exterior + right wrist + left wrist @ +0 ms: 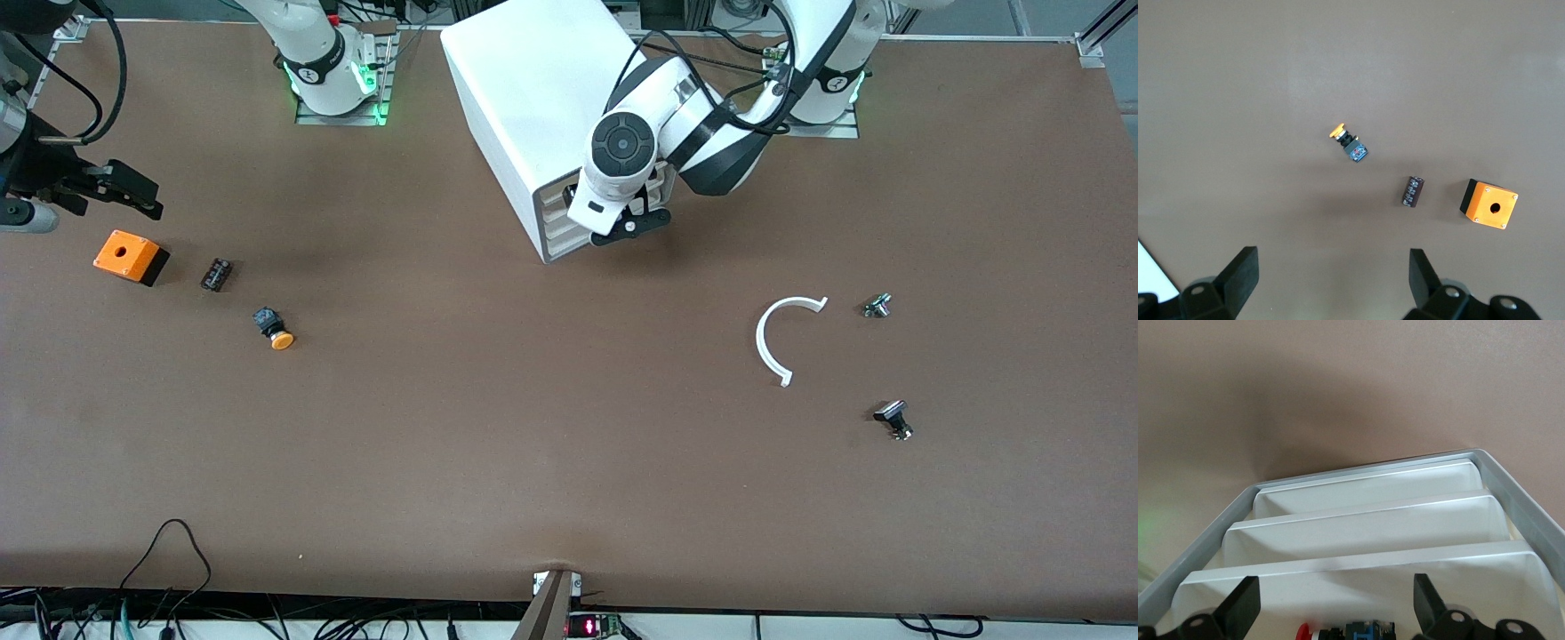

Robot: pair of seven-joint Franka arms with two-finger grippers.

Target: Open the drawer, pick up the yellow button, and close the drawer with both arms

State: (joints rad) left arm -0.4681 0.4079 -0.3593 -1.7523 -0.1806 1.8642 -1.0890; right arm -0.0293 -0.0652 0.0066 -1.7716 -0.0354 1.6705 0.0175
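1. Right gripper (pixel 133 197): jaws spread, empty, above the orange box (pixel 130 257).
2. Button (pixel 275 329): lies on the table (pixel 533 444), nearer the camera than the black block (pixel 216 274); apparently already taken out.
3. Left gripper (pixel 633 224): jaws spread, empty, at the cabinet (pixel 533 107) front; drawer (pixel 1365 583) looks slightly open, closing remains.

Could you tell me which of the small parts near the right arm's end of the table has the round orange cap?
The button: it lies nearest the front camera of the three there. The orange box is square with a hole; the ribbed block is dark with pale markings.
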